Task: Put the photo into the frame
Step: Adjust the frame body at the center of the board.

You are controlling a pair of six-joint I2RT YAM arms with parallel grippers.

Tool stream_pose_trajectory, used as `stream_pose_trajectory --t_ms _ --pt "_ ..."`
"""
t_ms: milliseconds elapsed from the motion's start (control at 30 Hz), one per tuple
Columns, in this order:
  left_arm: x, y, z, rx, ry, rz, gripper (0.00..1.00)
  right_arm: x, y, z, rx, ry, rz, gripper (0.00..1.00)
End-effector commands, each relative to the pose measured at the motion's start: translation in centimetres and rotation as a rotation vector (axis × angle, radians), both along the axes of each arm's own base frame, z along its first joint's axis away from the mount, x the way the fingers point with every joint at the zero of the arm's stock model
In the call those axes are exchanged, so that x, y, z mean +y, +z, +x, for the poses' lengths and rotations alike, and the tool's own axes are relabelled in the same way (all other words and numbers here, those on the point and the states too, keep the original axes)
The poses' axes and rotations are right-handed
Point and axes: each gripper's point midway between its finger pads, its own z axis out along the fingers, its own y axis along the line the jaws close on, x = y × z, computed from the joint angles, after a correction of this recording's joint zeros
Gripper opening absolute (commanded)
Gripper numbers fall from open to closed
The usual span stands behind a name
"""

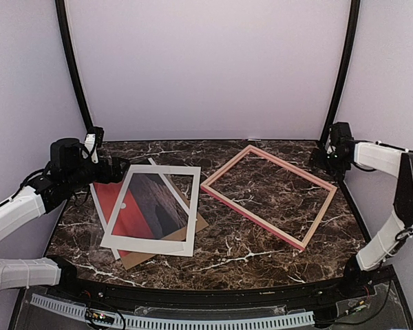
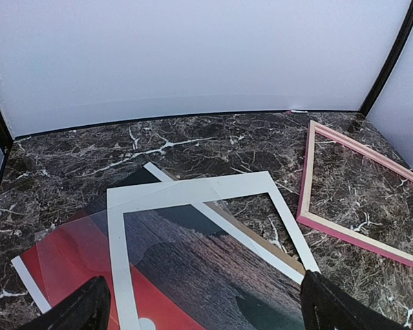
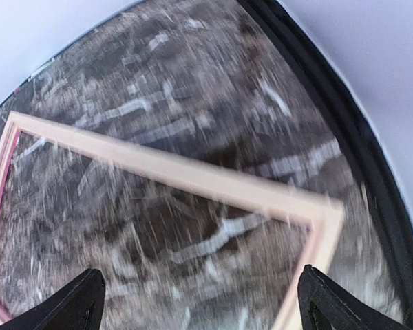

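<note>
On the left half of the dark marble table [image 1: 261, 265], the photo [image 1: 127, 206] lies flat, sunset side up, partly covered by a white mat [image 1: 144, 243], with a brown backing board [image 1: 138, 259] peeking out at the near edge. My left gripper [image 1: 115, 170] hovers over the far-left side of that stack, fingers spread wide, holding nothing. The frame [image 1: 292, 167] lies flat to the right, its left corner just beside the mat. My right gripper [image 1: 320, 159] hangs above its far-right corner, jaws wide and empty.
</note>
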Motion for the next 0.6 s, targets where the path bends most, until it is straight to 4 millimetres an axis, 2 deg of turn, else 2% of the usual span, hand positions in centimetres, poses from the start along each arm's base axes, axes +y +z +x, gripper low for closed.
stream_pose_trajectory --t_ms 0,100,233,367,433,467,567 --pt "-0.4 1.9 0.0 -0.044 -0.018 -0.009 0.99 -0.4 -1.0 4.6 0.094 0.188 -0.186 0.99" --pt "-0.5 1.7 0.0 -0.043 -0.018 -0.004 0.99 -0.1 -2.3 7.2 0.117 0.284 -0.231 0.99" --pt "-0.5 1.4 0.2 -0.036 -0.018 0.005 0.99 1.1 -4.0 8.9 0.127 0.415 -0.232 0.99" --pt "-0.6 1.2 0.3 -0.027 -0.018 0.008 0.99 1.0 -6.5 9.1 0.157 0.495 -0.231 0.99" --pt "-0.6 1.0 0.4 -0.023 -0.019 0.010 0.99 0.6 -7.7 9.0 0.179 0.512 -0.214 0.99" --pt "-0.6 1.0 0.4 -0.021 -0.019 0.011 0.99 -0.6 -8.2 8.9 0.191 0.493 -0.200 0.99" --pt "-0.6 1.0 0.4 -0.019 -0.020 0.009 0.99 -0.8 -9.5 8.3 0.222 0.495 -0.159 0.98"
